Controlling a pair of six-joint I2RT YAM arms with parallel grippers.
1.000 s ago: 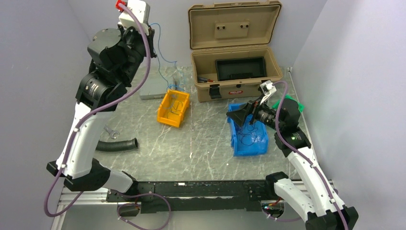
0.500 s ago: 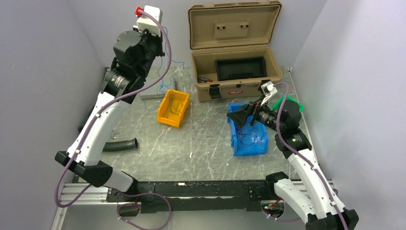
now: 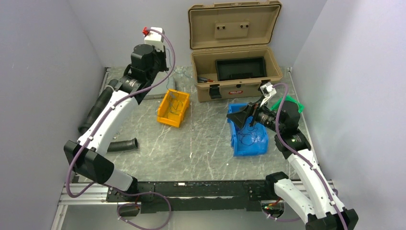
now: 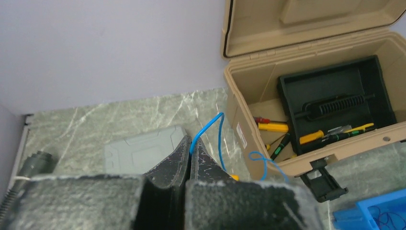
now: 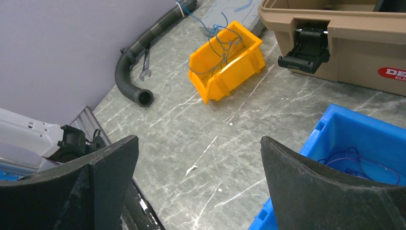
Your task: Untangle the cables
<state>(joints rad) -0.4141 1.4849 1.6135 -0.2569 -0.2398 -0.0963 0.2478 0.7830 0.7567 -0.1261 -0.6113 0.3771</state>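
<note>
We have the left fingers (image 4: 178,162) pressed tight together, and a thin blue wire (image 4: 211,125) comes out from between their tips. So they are pinching that one strand, held up over the back of the worktop (image 3: 191,143) beside the open tan toolbox (image 4: 242,103). The rest of the cables (image 5: 224,39) sit as a loose tangle in the orange bin (image 5: 229,75), with strands rising out of it toward the left arm. More thin wire (image 5: 358,161) lies in the blue bin (image 5: 335,128), just under the right fingers (image 5: 111,168). Those are spread as wide as they go, holding nothing and touching nothing.

The step, as we read it, is drawing one strand free of the bunch. To do it well we'd want a slow, steady pull away from the orange bin, watching whether the bin itself lifts or slides. If the tangle drags it along, the free right arm could pin the bin or the bunch. The wire looks thin and slippery, so the pinch must hold firm.
</note>
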